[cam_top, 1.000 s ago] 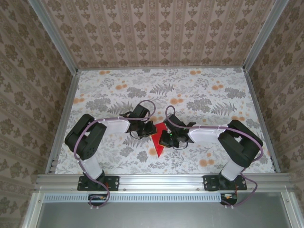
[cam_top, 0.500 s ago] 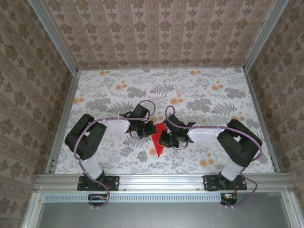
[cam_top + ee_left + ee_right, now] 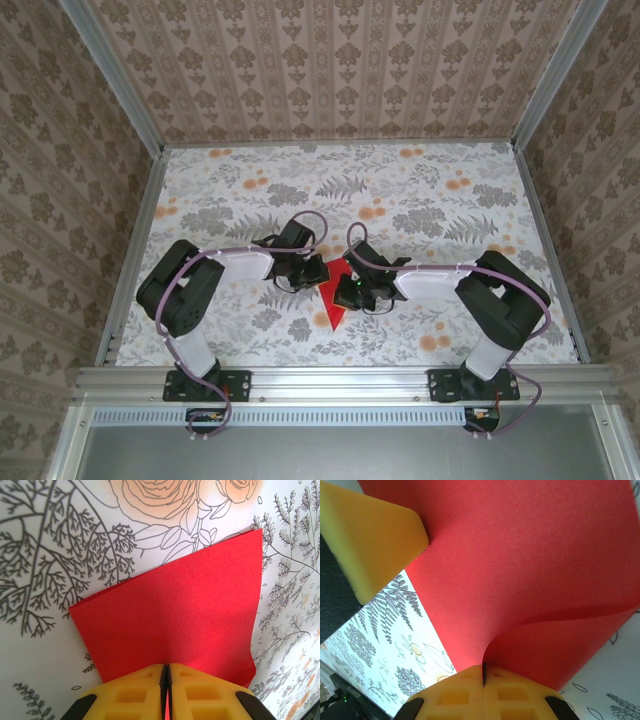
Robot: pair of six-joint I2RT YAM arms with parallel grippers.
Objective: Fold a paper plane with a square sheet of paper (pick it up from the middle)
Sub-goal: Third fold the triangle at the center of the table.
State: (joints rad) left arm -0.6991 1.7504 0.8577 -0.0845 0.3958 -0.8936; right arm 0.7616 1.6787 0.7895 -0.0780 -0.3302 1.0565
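While pinched by both, red paper (image 3: 180, 615) between left pincer (image 3: 166, 669) and right pincer (image 3: 483, 670).

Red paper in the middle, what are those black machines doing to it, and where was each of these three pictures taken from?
Those are two robot arms bolted at the table's near edge. The wide picture looks down from above: the left arm and right arm meet over a red paper sheet on the flowered table. The other two pictures come from cameras on the wrists, looking along the yellow jaws. Each arm's jaws are shut on an edge of the paper, which is folded to a point and curls up by the right arm's grip.
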